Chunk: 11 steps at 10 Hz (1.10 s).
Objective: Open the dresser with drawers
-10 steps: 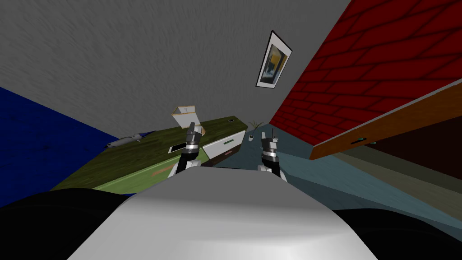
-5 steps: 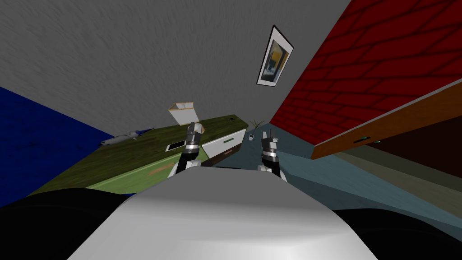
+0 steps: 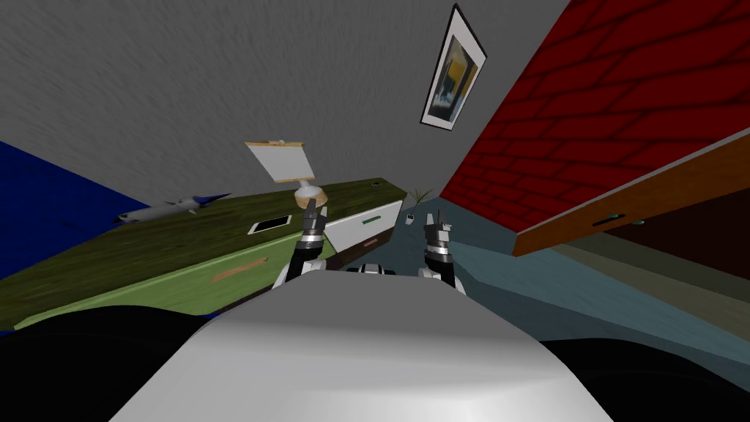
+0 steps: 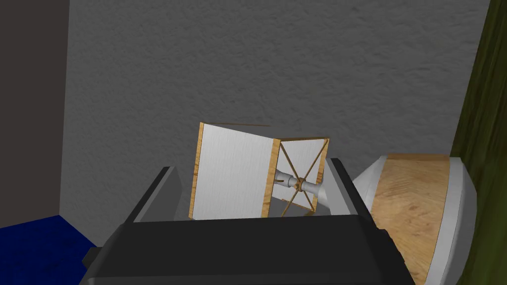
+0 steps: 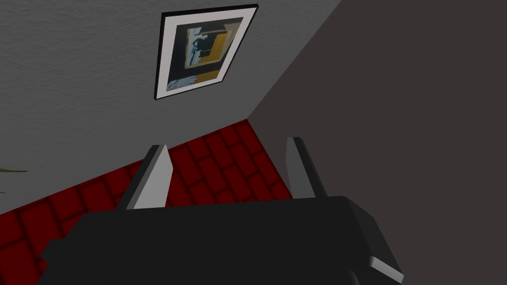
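Observation:
The dresser (image 3: 183,253) has a dark green top and runs from the left to the middle of the head view. Its light green front carries a brown handle (image 3: 238,269). Further along is a white drawer front (image 3: 351,231) with a green handle (image 3: 377,218); it stands out a little from the green front. My left gripper (image 3: 316,212) hovers over the dresser's near edge, beside the white drawer, and is open (image 4: 252,193), pointing at the lamp with nothing held. My right gripper (image 3: 439,220) is raised over the floor to the dresser's right, open (image 5: 228,173) and empty.
On the dresser top stand a lamp with a white shade (image 3: 282,163) (image 4: 232,173) and a round base (image 4: 421,208), a flat phone-like thing (image 3: 269,223) and a toy plane (image 3: 168,209). A small plant (image 3: 419,196) sits in the corner. An orange-brown panel (image 3: 637,194) juts in from the right.
My head's view has shifted: the dresser, lamp and plane now look bigger and spread further left. Both arms keep their places in the picture.

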Tool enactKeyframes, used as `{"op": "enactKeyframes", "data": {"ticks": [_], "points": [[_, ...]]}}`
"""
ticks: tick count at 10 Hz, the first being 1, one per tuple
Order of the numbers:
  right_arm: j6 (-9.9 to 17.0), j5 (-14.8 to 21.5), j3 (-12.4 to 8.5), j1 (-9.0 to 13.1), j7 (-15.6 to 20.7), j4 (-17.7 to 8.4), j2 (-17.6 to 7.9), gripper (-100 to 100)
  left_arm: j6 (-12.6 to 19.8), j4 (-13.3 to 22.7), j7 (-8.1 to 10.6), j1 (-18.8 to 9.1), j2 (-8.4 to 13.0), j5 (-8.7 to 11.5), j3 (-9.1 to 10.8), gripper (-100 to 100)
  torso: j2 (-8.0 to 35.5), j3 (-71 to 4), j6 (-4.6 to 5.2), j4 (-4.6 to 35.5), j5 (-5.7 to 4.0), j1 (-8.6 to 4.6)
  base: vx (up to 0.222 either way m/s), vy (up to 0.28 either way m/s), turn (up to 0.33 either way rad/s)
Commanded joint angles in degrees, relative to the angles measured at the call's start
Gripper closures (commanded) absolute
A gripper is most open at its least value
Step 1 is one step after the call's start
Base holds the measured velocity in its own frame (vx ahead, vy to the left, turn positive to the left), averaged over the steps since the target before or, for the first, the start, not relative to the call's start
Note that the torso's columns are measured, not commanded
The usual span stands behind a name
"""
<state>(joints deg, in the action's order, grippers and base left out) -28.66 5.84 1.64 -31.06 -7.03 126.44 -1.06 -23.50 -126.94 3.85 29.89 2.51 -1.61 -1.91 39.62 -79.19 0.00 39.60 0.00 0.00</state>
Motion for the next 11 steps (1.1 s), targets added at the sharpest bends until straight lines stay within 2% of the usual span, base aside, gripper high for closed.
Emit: {"op": "enactKeyframes", "data": {"ticks": [1, 3, 4, 11], "points": [[0.01, 0.0, 0.0, -0.01, 0.0, -0.02, 0.0, 0, 0.47, 1.19, 0.17, -0.08, 2.76, 0.4, 0.39, -100, 1.88, -3.97, 0.0, 1.88, -0.01, -0.07, 0.037, -0.06, 0.039], [0.01, 0.0, 0.01, -0.02, 0.0, -0.03, 0.01, 0, 1.49, 3.79, 0.55, -0.24, 5.12, 1.28, 1.25, -100, 2.46, -5.41, 0.0, 2.57, -0.06, -0.21, 0.078, -0.126, 0.082], [0.0, 0.0, 0.01, -0.02, 0.0, -0.03, 0.02, 0, 1.8, 4.56, 0.66, -0.29, 5.48, 1.54, 1.5, -100, 2.49, -5.47, 0.0, 2.62, -0.06, -0.22, 0.08, -0.139, 0.062], [0.01, 0.0, 0.01, -0.01, 0.0, -0.03, 0.01, 0, 4.73, 11.93, 1.76, -0.74, 5.78, 4.08, 3.97, -100, 2.69, -5.37, 0.01, 2.69, 0.04, 0.17, 0.067, -0.139, 0.066]]}}
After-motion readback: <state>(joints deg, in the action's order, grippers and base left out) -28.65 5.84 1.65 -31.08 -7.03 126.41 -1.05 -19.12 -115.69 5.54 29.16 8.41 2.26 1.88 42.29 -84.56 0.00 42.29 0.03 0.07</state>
